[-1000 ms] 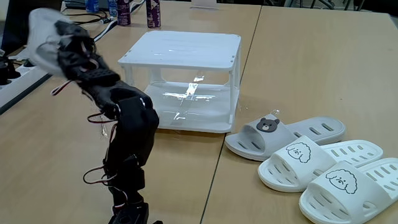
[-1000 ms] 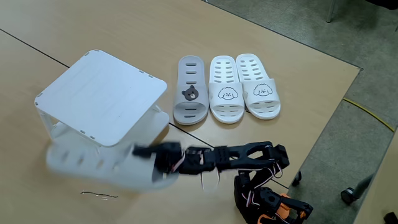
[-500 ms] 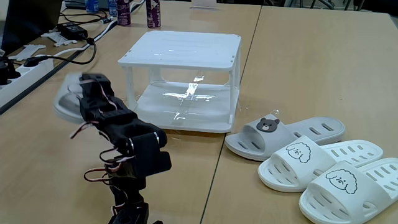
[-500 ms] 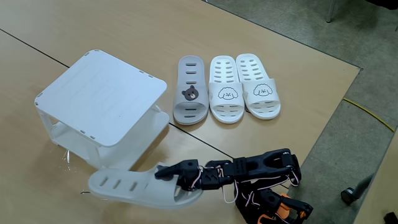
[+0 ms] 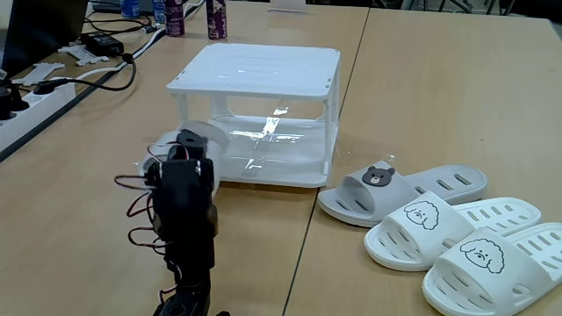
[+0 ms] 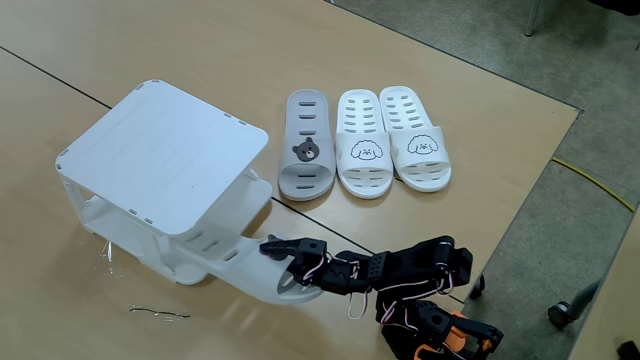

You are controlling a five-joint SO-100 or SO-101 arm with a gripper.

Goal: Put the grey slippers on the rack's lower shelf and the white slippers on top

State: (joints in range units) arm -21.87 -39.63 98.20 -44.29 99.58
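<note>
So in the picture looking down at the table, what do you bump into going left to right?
The rack → the grey slipper in the tool → the other grey slipper → two white slippers.

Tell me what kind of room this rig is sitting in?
Probably an office or lab: wooden desks pushed together, a power strip with cables at the left edge of a fixed view, bottles at the back, and grey carpet beyond the table.
</note>
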